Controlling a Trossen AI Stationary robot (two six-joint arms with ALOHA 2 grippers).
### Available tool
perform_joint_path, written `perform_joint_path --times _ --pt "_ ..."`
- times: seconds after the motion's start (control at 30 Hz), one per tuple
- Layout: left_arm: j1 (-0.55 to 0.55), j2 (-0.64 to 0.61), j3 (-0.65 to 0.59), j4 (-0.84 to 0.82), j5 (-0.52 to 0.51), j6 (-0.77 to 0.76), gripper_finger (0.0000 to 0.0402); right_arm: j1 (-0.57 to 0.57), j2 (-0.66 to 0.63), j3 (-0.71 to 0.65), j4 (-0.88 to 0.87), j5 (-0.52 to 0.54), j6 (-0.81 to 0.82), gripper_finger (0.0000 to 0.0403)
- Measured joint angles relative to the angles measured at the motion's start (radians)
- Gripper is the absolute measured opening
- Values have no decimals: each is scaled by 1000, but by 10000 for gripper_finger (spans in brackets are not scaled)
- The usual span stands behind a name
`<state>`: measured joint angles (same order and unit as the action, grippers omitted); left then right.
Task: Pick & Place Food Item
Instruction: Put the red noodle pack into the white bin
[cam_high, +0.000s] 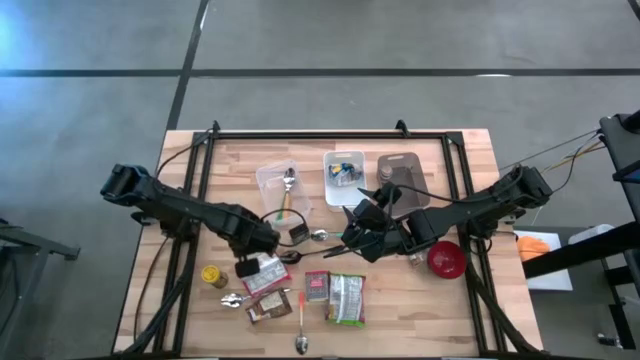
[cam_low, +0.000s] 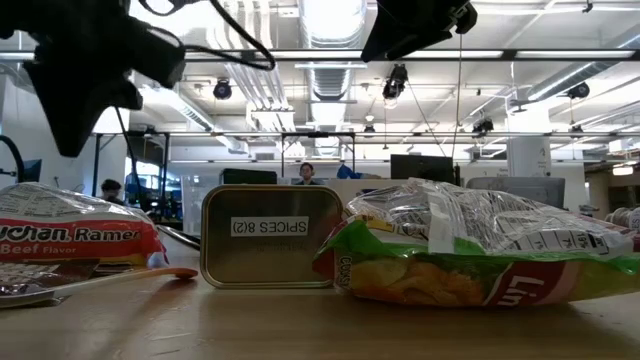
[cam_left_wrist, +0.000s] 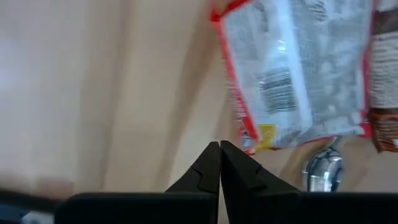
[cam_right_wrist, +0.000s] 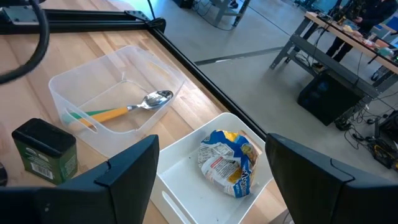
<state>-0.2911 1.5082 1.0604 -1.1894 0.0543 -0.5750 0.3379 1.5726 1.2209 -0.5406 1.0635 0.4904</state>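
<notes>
A red-edged ramen packet (cam_high: 264, 273) (cam_left_wrist: 297, 71) lies flat on the wooden table, left of the middle. My left gripper (cam_high: 246, 268) (cam_left_wrist: 219, 148) points down beside the packet's corner, fingers shut, over bare wood. My right gripper (cam_high: 348, 232) (cam_right_wrist: 211, 180) hovers open at mid-table and faces the far containers. A green chips bag (cam_high: 347, 298) (cam_low: 480, 250), a small red tin (cam_high: 316, 287) (cam_low: 270, 250) and a brown packet (cam_high: 268, 306) lie flat near the front edge. A crumpled snack bag (cam_right_wrist: 227, 162) lies inside the white bin (cam_high: 343, 180).
A clear tub (cam_high: 272, 180) (cam_right_wrist: 68, 84) holds an orange-handled spoon. A grey tray (cam_high: 400, 170) stands at the far right, a red bowl (cam_high: 446, 260) to the right. A dark green tin (cam_high: 297, 232), a yellow jar (cam_high: 211, 274) and loose spoons (cam_high: 302, 322) lie about.
</notes>
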Motion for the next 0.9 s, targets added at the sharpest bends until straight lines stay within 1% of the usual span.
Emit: perform_joint_path --times 0.1,0.17,0.27,0.33,0.47,0.6,0.7,0.8,0.9 --pt "-17 0 -30 91 46 9 25 0 0 0 0 0 0 293" --pt "-35 0 -48 149 47 11 31 0 0 0 0 0 0 293" --pt "-58 0 -55 173 44 21 34 0 0 0 0 0 0 293" --pt "-65 0 -55 170 51 -21 34 0 0 0 0 0 0 293" --pt "-64 -1 -48 190 58 -164 34 0 0 0 0 0 0 293" --pt "-64 -1 -46 265 84 -180 40 0 0 0 0 0 0 293" --pt "-64 -1 -46 286 133 -169 66 0 0 0 0 0 0 293" --pt "-72 -1 -48 289 171 -143 114 0 0 0 0 0 0 293" --pt "-92 -1 -51 291 175 -134 167 0 0 0 0 0 0 293"
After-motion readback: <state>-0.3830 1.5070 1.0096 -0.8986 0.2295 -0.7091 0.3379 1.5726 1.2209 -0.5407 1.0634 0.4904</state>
